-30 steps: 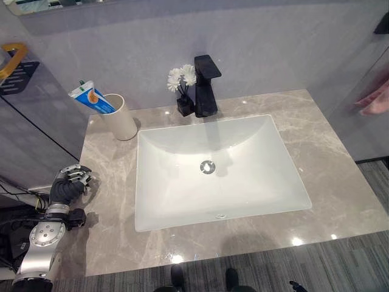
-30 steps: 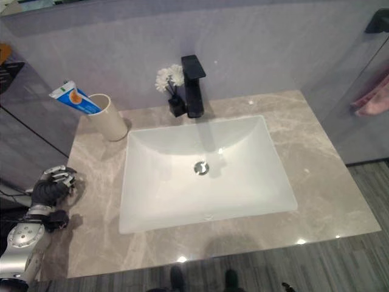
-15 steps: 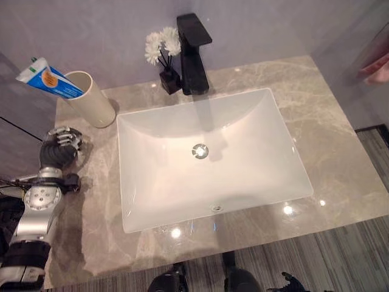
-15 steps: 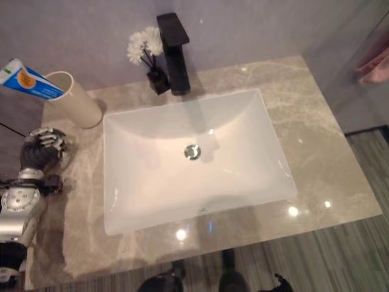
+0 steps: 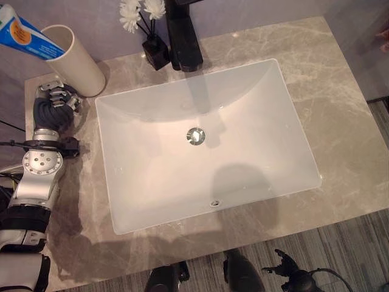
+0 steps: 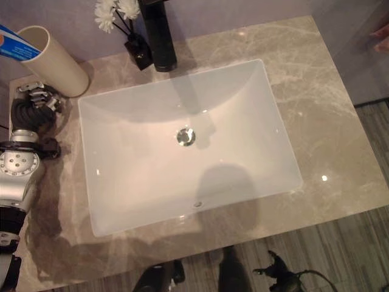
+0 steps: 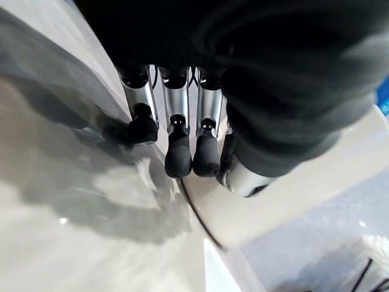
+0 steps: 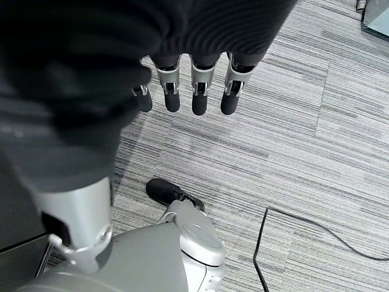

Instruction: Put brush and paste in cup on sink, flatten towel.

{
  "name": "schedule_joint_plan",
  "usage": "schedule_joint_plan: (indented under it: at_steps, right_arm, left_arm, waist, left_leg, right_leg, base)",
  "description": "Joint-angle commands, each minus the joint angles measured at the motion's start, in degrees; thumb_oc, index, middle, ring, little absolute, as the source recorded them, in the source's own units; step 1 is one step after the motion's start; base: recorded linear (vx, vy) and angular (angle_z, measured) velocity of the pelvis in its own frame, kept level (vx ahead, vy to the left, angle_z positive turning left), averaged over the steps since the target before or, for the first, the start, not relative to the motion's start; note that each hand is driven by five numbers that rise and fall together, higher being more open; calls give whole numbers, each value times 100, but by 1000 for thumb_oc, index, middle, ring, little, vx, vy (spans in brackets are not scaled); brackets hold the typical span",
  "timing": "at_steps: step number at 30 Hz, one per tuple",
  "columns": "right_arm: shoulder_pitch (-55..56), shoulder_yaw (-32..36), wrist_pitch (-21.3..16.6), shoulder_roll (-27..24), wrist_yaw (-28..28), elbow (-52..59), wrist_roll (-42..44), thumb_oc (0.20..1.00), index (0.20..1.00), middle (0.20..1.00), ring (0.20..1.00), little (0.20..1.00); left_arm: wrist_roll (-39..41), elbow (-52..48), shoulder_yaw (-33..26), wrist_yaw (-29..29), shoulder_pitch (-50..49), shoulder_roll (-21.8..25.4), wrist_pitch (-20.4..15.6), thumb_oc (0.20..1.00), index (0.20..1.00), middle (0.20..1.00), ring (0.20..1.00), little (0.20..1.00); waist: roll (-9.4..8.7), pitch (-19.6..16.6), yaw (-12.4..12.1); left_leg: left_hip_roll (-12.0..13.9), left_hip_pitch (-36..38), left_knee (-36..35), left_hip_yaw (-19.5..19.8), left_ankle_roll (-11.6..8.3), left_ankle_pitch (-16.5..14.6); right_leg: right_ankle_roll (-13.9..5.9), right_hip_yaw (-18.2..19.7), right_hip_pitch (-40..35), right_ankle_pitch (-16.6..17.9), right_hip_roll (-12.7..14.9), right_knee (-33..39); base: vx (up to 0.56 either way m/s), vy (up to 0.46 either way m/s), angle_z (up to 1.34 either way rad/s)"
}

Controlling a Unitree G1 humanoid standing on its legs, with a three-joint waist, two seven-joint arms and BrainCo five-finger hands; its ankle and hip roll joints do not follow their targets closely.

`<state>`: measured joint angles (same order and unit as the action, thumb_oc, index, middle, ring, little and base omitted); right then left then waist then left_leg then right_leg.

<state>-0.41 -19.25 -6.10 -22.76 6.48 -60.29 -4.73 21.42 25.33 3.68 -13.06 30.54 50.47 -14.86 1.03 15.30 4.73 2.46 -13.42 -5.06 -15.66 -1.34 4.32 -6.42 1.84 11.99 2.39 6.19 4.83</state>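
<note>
A cream cup (image 5: 73, 58) stands at the back left of the marble counter (image 5: 340, 121), with a blue and white toothpaste tube (image 5: 21, 35) leaning out of it. My left hand (image 5: 53, 104) rests on the counter just in front of the cup. Its fingers (image 7: 176, 146) are curled nearly shut, hold nothing, and point their dark tips down beside the cup's base (image 7: 304, 188). My right hand (image 5: 285, 269) hangs below the counter's front edge over the floor, its fingers (image 8: 200, 91) straight and empty. A sliver of pink cloth (image 6: 381, 38) shows at the far right.
A white rectangular basin (image 5: 243, 121) fills the middle of the counter. A black tap (image 5: 182, 36) and a small black vase of white flowers (image 5: 149, 42) stand behind it. Striped grey carpet (image 8: 316, 134) lies below the counter.
The camera has tilted down and closer to the counter. My left hand has moved up to the cup's base. My right hand now shows more fully below the counter edge.
</note>
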Motion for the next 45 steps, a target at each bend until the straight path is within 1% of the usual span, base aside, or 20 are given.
schedule_joint_plan:
  at_steps: [1,14,19,23,31,35,36,40,41,43,45]
  right_arm:
    - [0,-118,-45,-193,135,93,219,1000,1000,1000,1000,1000]
    - [41,-221,-98,-217,167,118,293,1000,1000,1000,1000,1000]
    - [66,-288,-111,-228,158,147,293,1000,1000,1000,1000,1000]
    - [81,-321,-114,-219,165,147,281,1000,1000,1000,1000,1000]
    - [100,-319,-103,-210,169,71,258,1000,1000,1000,1000,1000]
    - [163,-264,-74,-199,168,-2,193,1000,1000,1000,1000,1000]
    - [235,-189,-51,-165,161,-68,163,1000,1000,1000,1000,1000]
    - [334,-60,-24,-92,147,-217,94,1000,1000,1000,1000,1000]
    - [391,37,-26,-68,124,-277,64,1000,1000,1000,1000,1000]
    - [414,84,-21,-52,116,-292,67,1000,1000,1000,1000,1000]
    - [453,166,-24,-36,109,-315,47,1000,1000,1000,1000,1000]
  left_arm:
    - [-111,605,419,37,-11,-32,148,200,200,200,200,200]
    - [-170,1209,929,-65,830,-160,201,200,200,200,200,200]
    - [-199,1422,1111,-81,1058,-286,207,200,200,200,200,200]
    - [-236,1492,1206,-94,1144,-396,220,200,200,200,200,200]
    - [-260,1483,1134,-84,963,-550,236,200,200,200,200,200]
    - [-302,1314,879,-99,585,-643,283,200,200,200,200,200]
    - [-310,1046,631,-158,284,-696,288,200,200,200,200,200]
    - [-354,418,109,-198,-546,-836,246,200,200,200,200,200]
    - [-447,175,-171,-188,-1009,-908,232,200,200,200,200,200]
    - [-482,70,-298,-169,-1226,-927,226,200,200,200,200,200]
    - [-561,-144,-556,-165,-1635,-946,195,200,200,200,200,200]
  waist:
    - [-52,-26,222]
    - [-140,-4,372]
    - [-158,6,426]
    - [-170,15,454]
    - [-156,-36,465]
    - [-110,-101,409]
    - [-72,-141,360]
    - [-30,-255,252]
    - [-17,-290,197]
    - [-13,-330,179]
    - [-9,-388,129]
  left_leg:
    - [68,-459,1062,280,-113,-381]
    - [134,-659,1133,230,-140,-349]
    - [152,-696,1120,216,-156,-313]
    - [166,-707,1136,219,-159,-309]
    - [183,-641,1147,214,-174,-324]
    - [186,-517,1120,235,-186,-329]
    - [190,-389,1080,279,-189,-334]
    - [197,-156,956,387,-200,-291]
    - [195,8,887,451,-210,-293]
    - [195,62,823,475,-213,-254]
    - [187,191,714,518,-226,-206]
  right_leg:
    - [-147,86,348,130,220,-517]
    - [-112,202,621,203,131,-537]
    - [-100,230,695,229,108,-554]
    - [-85,246,720,225,90,-586]
    - [-58,252,684,211,71,-608]
    - [-32,221,580,158,65,-631]
    - [-18,177,466,107,60,-645]
    - [28,38,216,-21,36,-690]
    - [46,-36,58,-115,16,-736]
    - [56,-64,13,-105,11,-722]
    - [62,-136,-135,-120,8,-669]
  base:
    - [-3,-6,-6]
    - [-10,-11,-3]
    - [0,0,0]
    - [0,0,0]
    - [0,0,0]
    - [11,-5,-1]
    - [50,-32,-4]
    - [47,-45,1]
    - [23,-40,8]
    - [10,-27,18]
    - [6,-30,19]
